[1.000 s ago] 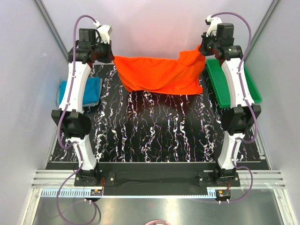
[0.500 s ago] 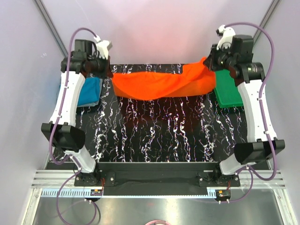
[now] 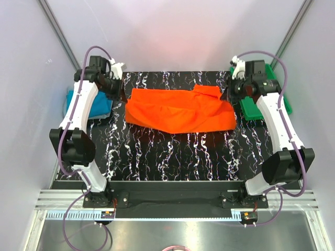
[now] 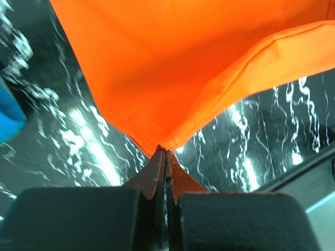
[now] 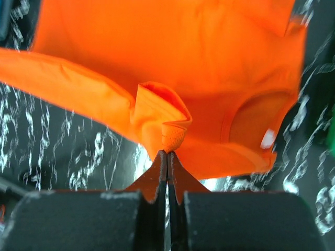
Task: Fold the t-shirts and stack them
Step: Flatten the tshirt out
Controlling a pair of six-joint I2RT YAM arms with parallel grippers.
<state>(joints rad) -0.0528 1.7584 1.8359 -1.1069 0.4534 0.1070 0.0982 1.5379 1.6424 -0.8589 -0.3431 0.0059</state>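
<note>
Orange-red t-shirt (image 3: 178, 111), long axis left-right, ends in clenched left tool (image 4: 165, 153), right tool (image 5: 166, 153)

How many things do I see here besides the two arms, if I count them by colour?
orange-red t-shirt: 1
teal-blue t-shirt: 1
green tray: 1
Total: 3

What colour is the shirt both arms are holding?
The shirt is plain bright orange-red, clearest in the top external view.
</note>
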